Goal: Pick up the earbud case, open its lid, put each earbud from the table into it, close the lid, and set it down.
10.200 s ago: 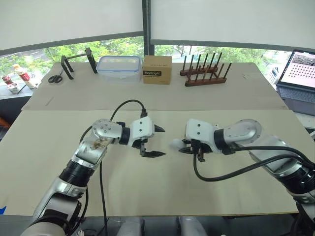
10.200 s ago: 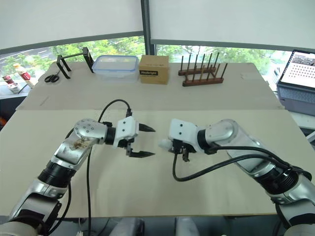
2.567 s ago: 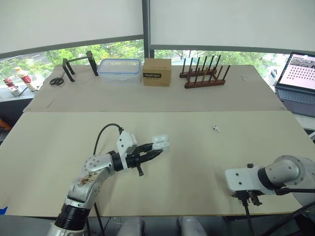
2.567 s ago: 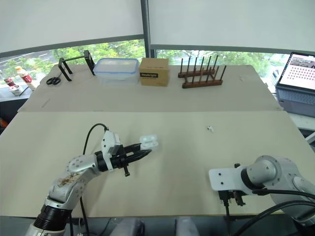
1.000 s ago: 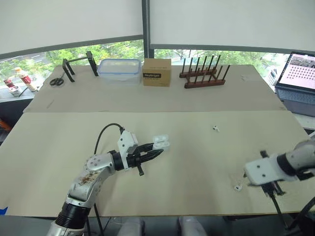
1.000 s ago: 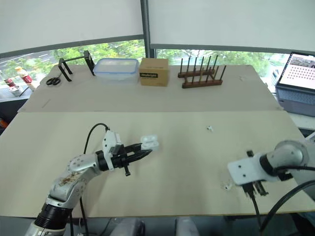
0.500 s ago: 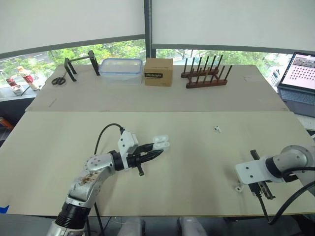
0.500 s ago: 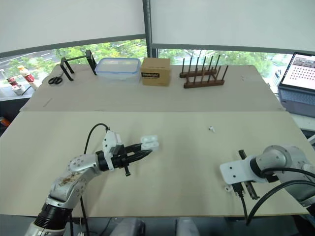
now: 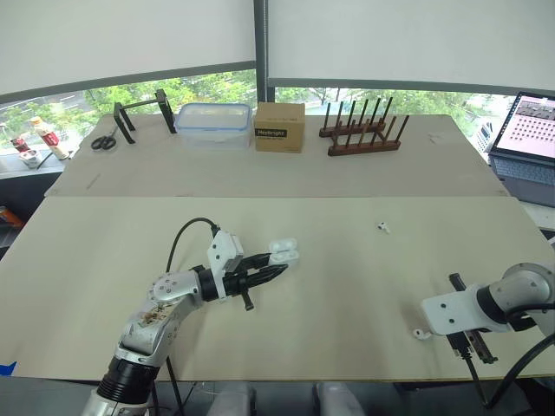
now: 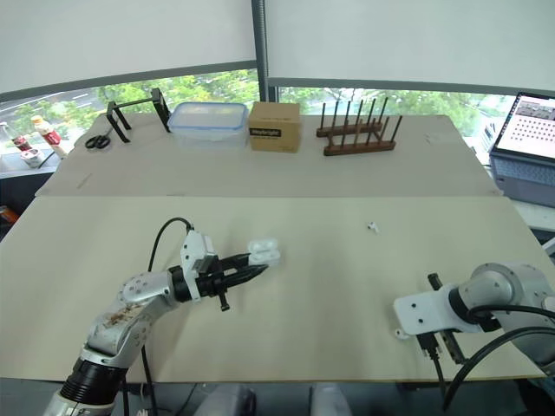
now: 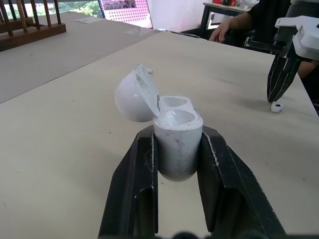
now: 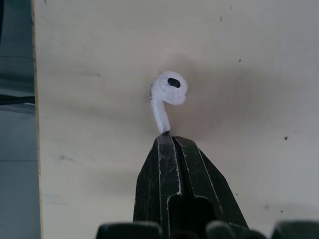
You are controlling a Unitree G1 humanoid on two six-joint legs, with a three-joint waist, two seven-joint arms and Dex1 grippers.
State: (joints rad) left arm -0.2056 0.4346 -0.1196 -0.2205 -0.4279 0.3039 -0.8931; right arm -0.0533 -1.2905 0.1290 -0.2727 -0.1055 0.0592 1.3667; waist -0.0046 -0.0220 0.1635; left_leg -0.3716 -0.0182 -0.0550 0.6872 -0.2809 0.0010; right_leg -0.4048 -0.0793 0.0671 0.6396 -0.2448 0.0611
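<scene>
My left gripper (image 11: 177, 149) is shut on the white earbud case (image 11: 175, 134), held just above the table with its lid open and both sockets empty; it also shows in the head view as the case (image 9: 284, 251). One earbud (image 12: 167, 94) lies near the table's front edge on the right. My right gripper (image 12: 167, 137) points down at it, shut, its tips meeting the end of the stem. That same earbud (image 9: 420, 333) rests on the table beside the right wrist. The second earbud (image 9: 382, 227) lies further back, right of centre.
Along the back stand a wooden peg rack (image 9: 362, 139), a cardboard box (image 9: 279, 126), a plastic container (image 9: 212, 124), a black stand (image 9: 143, 108) and scissors (image 9: 104, 141). A laptop (image 9: 529, 130) sits at the far right. A person's hand (image 11: 227, 30) rests beyond the table.
My right gripper moved right to the near earbud and its fingers closed. The left gripper has closed on the case, taking it over from the right.
</scene>
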